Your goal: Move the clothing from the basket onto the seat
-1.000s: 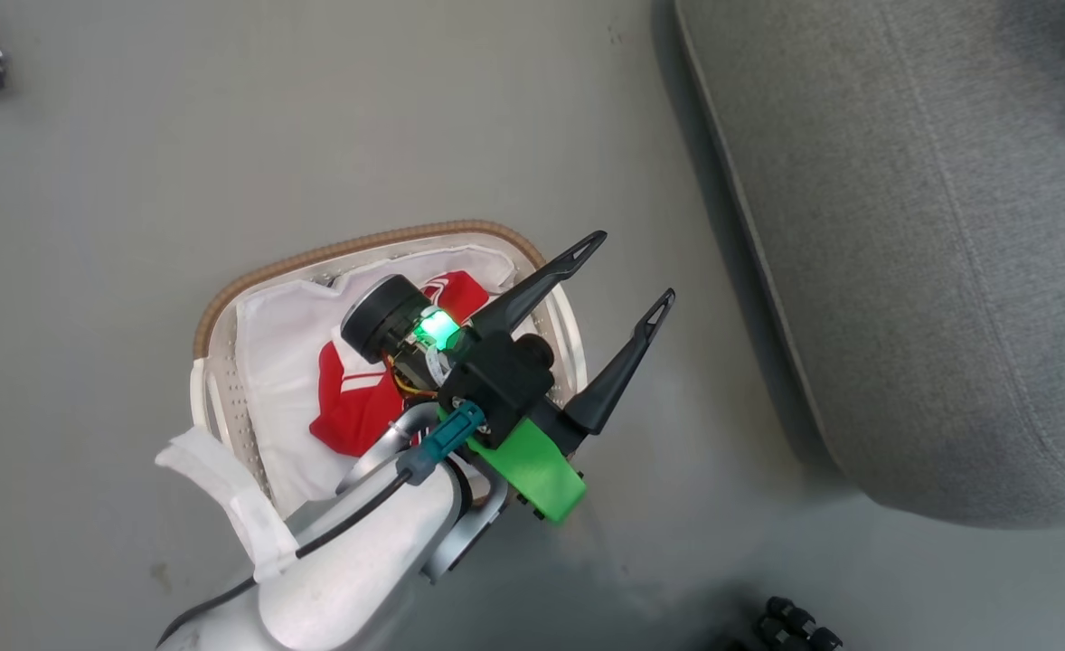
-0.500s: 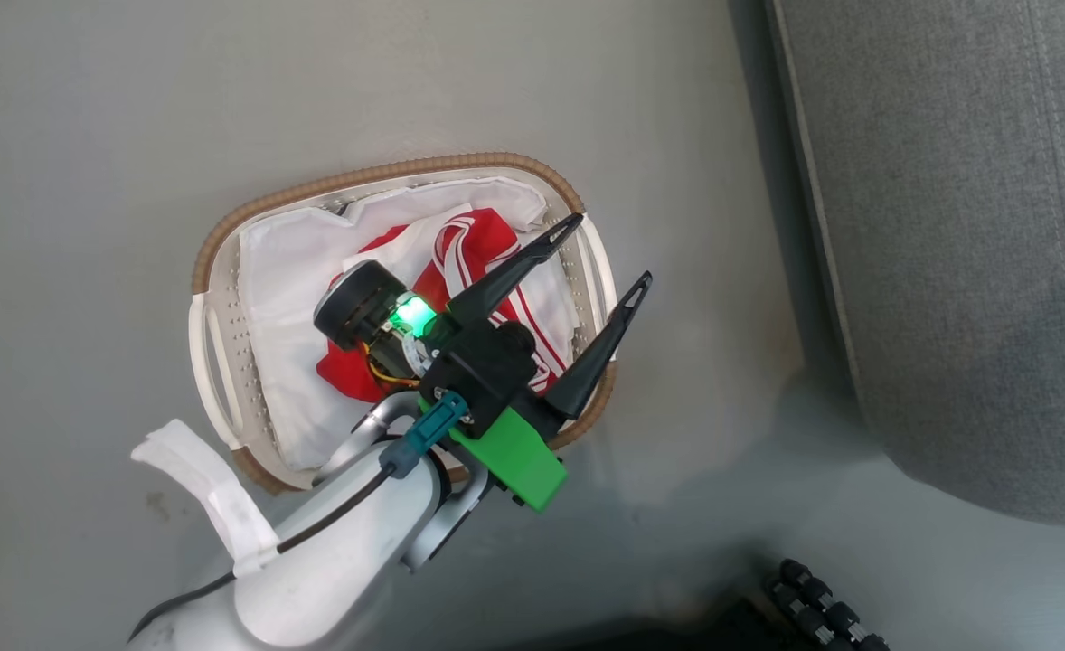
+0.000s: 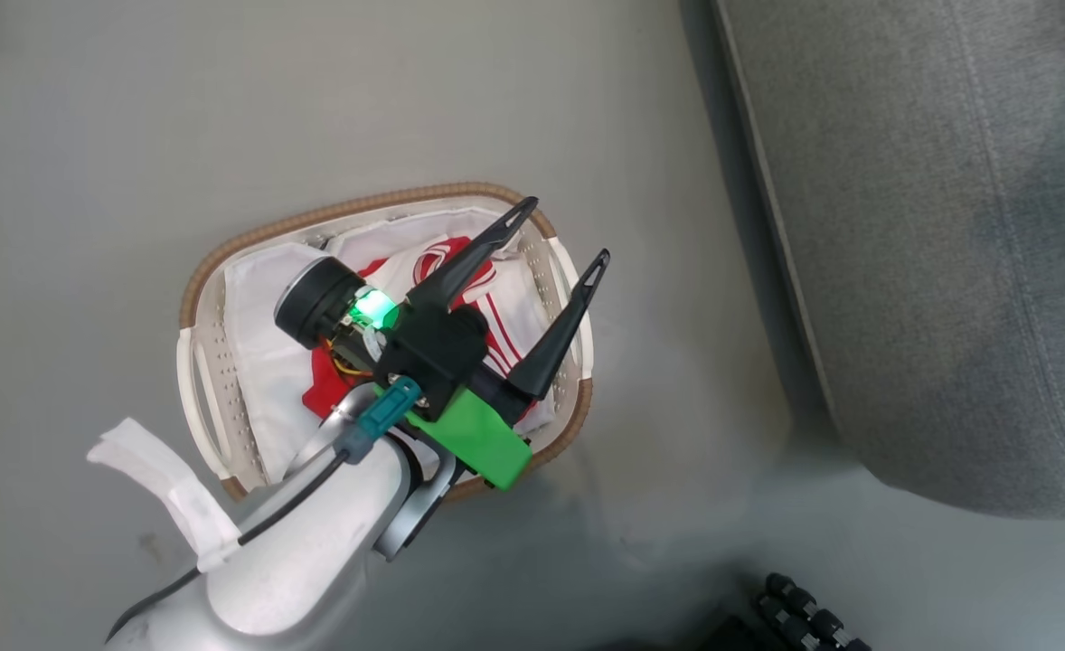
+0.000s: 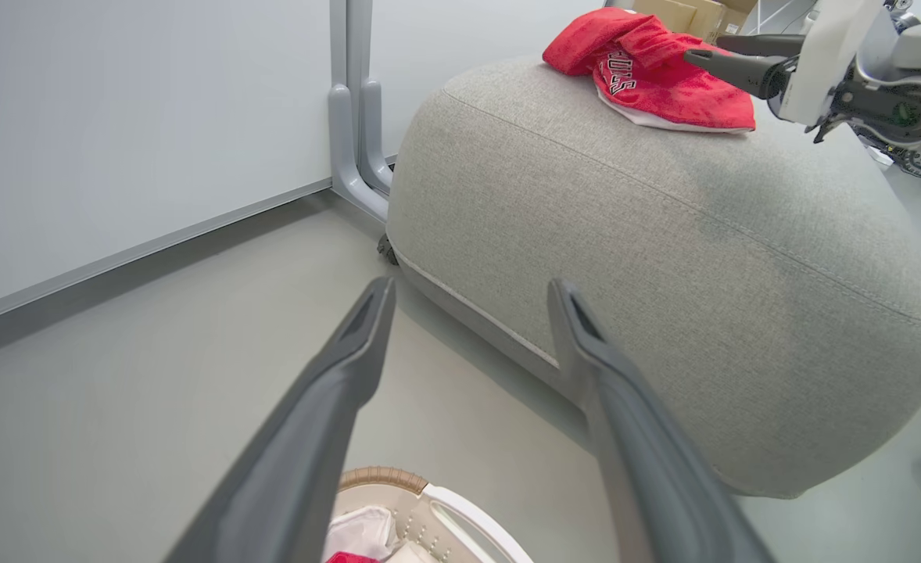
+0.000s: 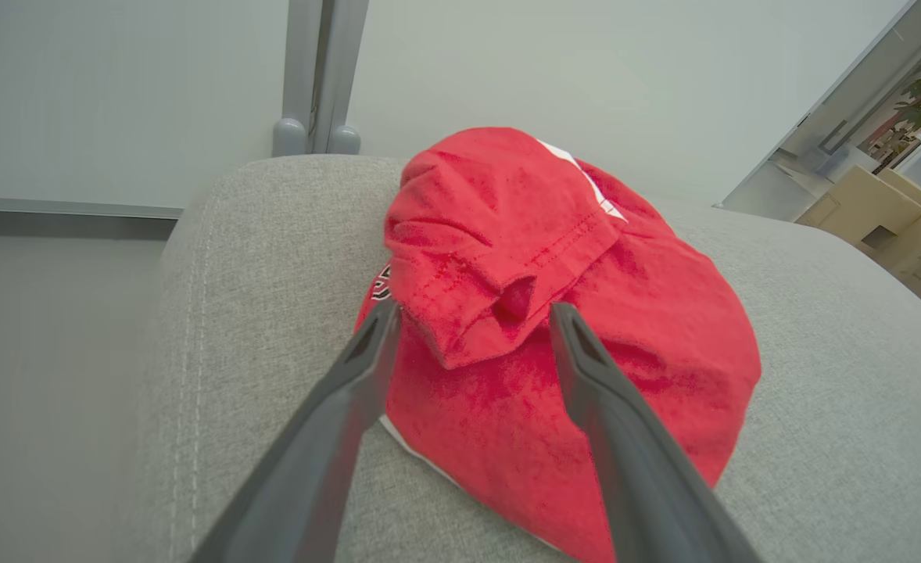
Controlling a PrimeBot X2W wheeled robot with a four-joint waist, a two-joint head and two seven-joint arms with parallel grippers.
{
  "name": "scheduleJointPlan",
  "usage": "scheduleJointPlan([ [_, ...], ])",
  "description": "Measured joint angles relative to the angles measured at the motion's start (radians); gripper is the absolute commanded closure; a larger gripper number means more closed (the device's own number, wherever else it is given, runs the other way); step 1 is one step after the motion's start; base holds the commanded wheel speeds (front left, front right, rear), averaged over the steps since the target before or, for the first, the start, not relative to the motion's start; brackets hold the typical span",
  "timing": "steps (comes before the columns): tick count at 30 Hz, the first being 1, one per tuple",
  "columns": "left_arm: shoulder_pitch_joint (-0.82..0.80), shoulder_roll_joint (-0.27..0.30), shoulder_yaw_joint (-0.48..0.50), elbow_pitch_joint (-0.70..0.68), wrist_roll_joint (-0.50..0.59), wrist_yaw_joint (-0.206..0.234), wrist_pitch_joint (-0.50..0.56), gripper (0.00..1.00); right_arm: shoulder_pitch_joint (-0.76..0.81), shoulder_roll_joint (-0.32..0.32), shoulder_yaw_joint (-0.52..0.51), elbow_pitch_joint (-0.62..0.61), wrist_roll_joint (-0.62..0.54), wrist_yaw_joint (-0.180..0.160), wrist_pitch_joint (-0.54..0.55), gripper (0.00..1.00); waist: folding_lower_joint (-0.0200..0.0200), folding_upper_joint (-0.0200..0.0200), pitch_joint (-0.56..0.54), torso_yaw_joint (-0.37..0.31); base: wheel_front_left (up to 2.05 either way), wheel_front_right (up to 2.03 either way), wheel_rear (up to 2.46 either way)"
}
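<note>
One red garment (image 3: 433,265) lies in the single basket (image 3: 361,206) beneath the spread left claw (image 3: 566,231), while a second garment (image 5: 554,391) rests on the one seat (image 5: 273,313), right claw (image 5: 474,309) apart astride its fold.

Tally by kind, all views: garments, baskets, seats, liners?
Red garments: 2 (lettered garment on the seat; striped garment in the basket)
Basket: 1
Seat: 1
White liner: 1
Total: 5
</note>
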Motion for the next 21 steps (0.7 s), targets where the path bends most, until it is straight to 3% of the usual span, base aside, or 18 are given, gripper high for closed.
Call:
scheduleJointPlan([
  [15, 0.075, -0.035, 0.117, 0.103, -0.104, 0.012, -0.088, 0.0, 0.116, -0.02, 0.04, -0.087, 0.047, 0.0, 0.0, 0.0, -0.0001, 0.0, -0.186, 0.017, 0.0, 0.0, 0.0],
  [21, 0.163, -0.076, 0.211, 0.158, -0.12, 0.022, -0.094, 0.0, 0.172, 0.029, 0.062, -0.067, 0.078, 0.0, 0.0, 0.0, -0.0001, 0.0, -0.286, 0.054, 0.0, 0.0, 0.0],
])
